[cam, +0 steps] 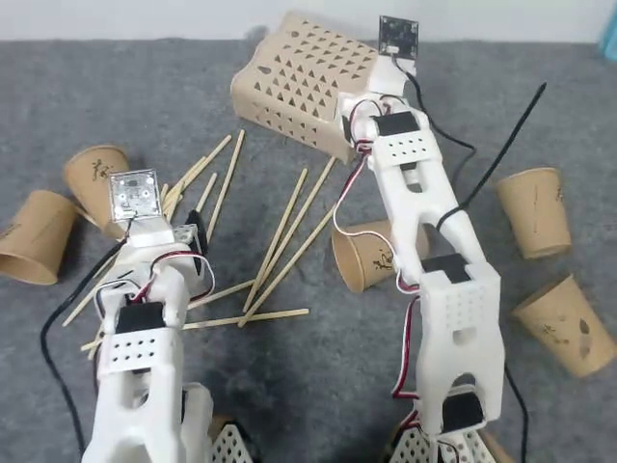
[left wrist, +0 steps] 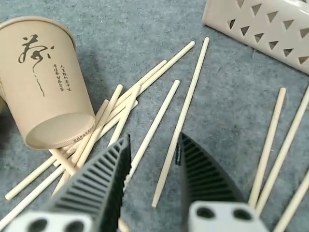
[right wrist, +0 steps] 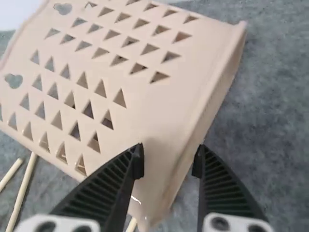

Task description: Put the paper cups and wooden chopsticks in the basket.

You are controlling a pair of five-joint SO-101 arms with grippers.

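- Starting at 12 o'clock in the high view, you see the basket (cam: 304, 82) lying tipped over, with its perforated walls up and no opening facing upward.
- Your right gripper (right wrist: 166, 162) has its jaws spread, one on each side of the basket's near edge. Whether either jaw touches it cannot be told.
- The basket looks like thin, light plastic, so expect it to flex and skid on the mat (cam: 145, 87). Take it by the rim, where the wall is likely stiffest, and allow for it swinging as it rights.
- Your left gripper (left wrist: 154, 150) is spread and holds nothing. It hangs over the chopsticks (left wrist: 178, 116), and one stick runs into the gap between the jaws.
- The chopsticks fan across the mat's centre and out toward 9 o'clock, and none are in the basket.
- They are probably light, stiff and quick to roll. Pinch one across its middle so it does not pivot, because a bundle would likely slip.
- All five cups (cam: 532, 212) lie on their sides. Two are at 9 o'clock, the nearer one touching the sticks. One sits at centre, partly under the right arm, and two are between 3 and 4 o'clock.
- The cups will probably crush easily, so put one jaw inside the mouth and squeeze gently.
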